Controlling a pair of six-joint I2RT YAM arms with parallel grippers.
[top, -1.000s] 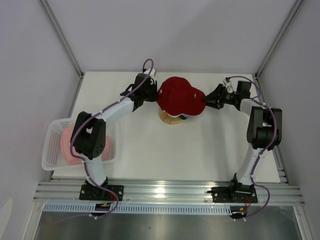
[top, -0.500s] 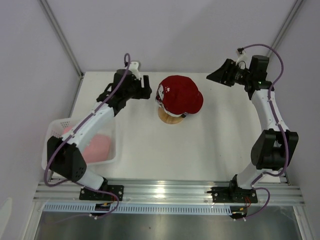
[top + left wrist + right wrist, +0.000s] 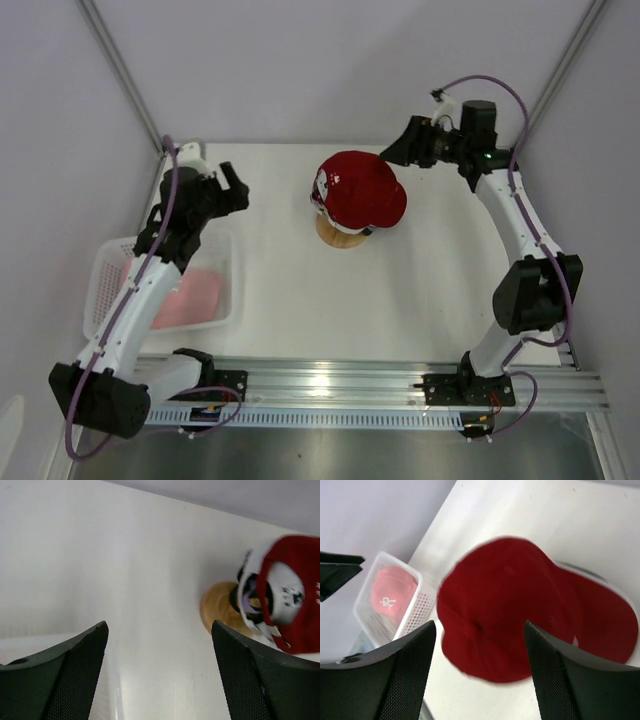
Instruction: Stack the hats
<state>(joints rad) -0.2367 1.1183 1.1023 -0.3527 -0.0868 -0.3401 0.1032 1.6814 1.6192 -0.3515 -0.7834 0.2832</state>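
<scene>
The red hat sits on top of the stack on the round wooden stand. A white hat's edge shows under it. In the left wrist view the red hat and the white one hang over the stand. A pink hat lies in the basket. My left gripper is open and empty, well left of the stack, its fingers wide over bare table. My right gripper hovers open just behind and to the right of the stack, looking down on the red hat.
A white mesh basket stands at the table's left front edge; it also shows in the right wrist view, where the basket holds the pink hat. Grey walls close in on three sides.
Both grippers opened and let go of the red hat, which stays on the stack. The left arm swung left toward the basket. The right arm rose and moved back a little, staying near the stack.
</scene>
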